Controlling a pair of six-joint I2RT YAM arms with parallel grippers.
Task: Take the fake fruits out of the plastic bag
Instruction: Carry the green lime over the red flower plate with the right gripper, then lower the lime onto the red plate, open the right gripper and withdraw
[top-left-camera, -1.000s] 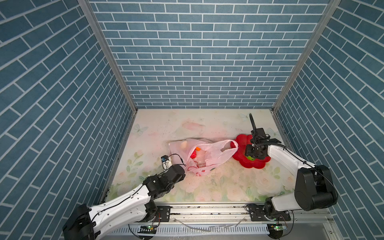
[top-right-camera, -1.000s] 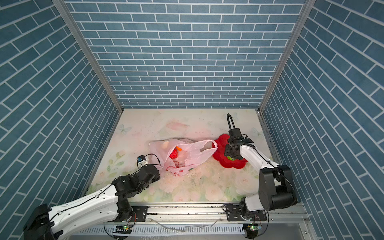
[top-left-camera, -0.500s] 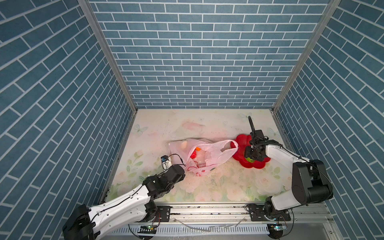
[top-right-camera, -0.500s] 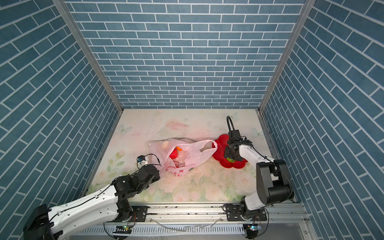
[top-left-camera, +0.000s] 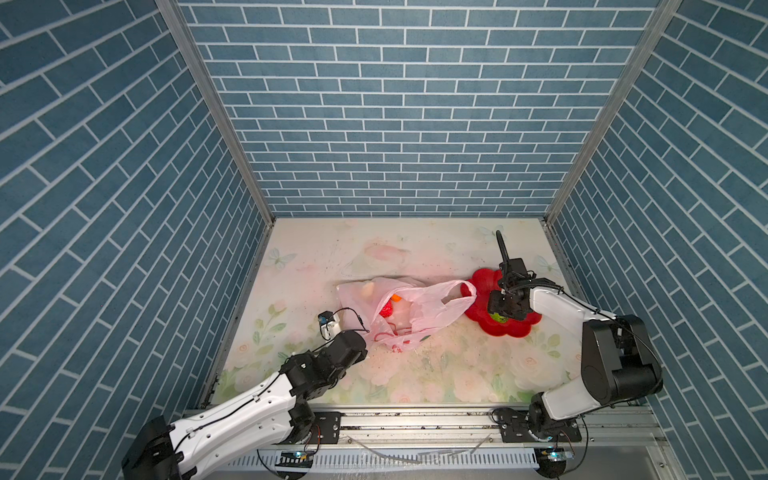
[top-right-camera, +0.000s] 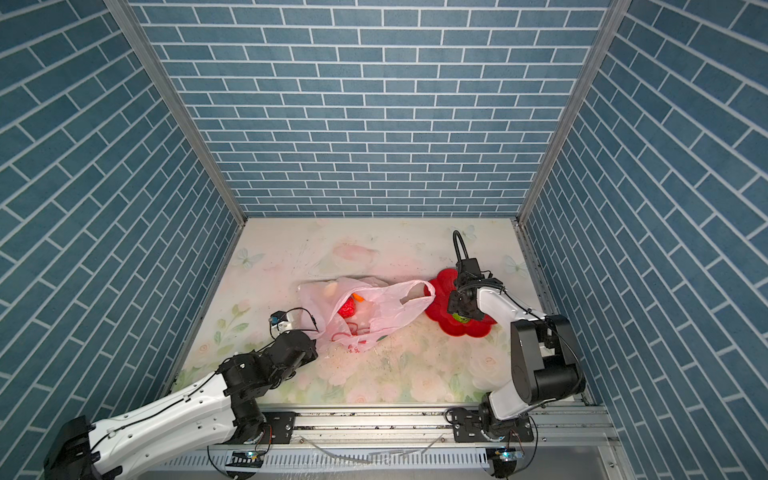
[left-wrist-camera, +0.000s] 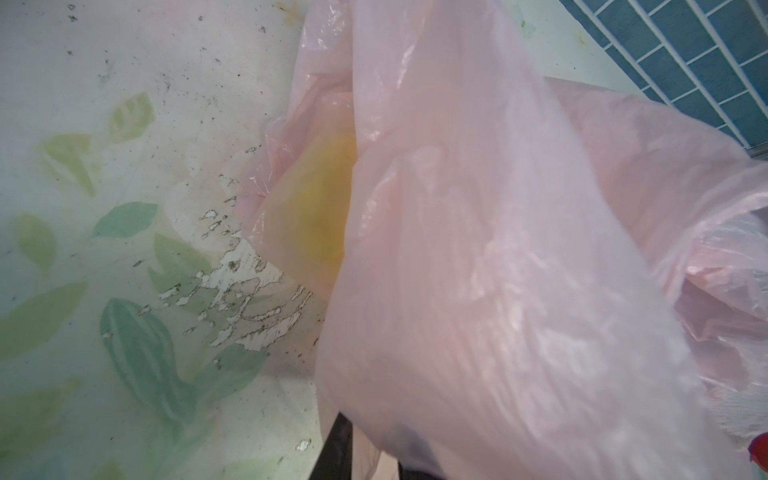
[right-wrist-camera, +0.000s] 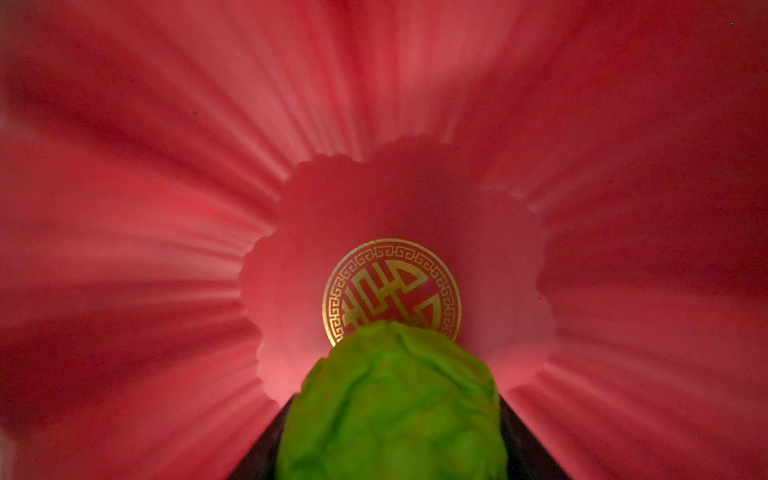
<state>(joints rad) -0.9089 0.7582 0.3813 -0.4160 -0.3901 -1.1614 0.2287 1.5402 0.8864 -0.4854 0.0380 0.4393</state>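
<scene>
The pale-pink plastic bag (top-left-camera: 419, 307) (top-right-camera: 386, 303) lies mid-table. It holds a red ball (top-left-camera: 387, 309), an orange piece (top-left-camera: 397, 297) and a beige piece (top-left-camera: 368, 287). In the left wrist view a yellow fruit (left-wrist-camera: 316, 216) shows through the film. My left gripper (top-left-camera: 370, 331) (left-wrist-camera: 374, 465) is part open at the bag's near-left edge, and the film drapes over its dark fingers (left-wrist-camera: 338, 449). My right gripper (top-left-camera: 500, 313) (right-wrist-camera: 390, 436) hangs low over the red flower plate (top-left-camera: 484, 282) (right-wrist-camera: 166, 208), shut on the bumpy green ball (top-left-camera: 500, 318) (right-wrist-camera: 390, 407).
Blue brick-pattern walls (top-left-camera: 395, 145) close in the floral tabletop (top-left-camera: 415, 374) at the back and on both sides. A metal rail (top-left-camera: 415, 419) runs along the front. The bag's right handle loop (top-left-camera: 457, 293) lies against the plate's left rim.
My right arm has come down slightly, lowering the green ball toward the plate. The left arm and the bag have not moved.
</scene>
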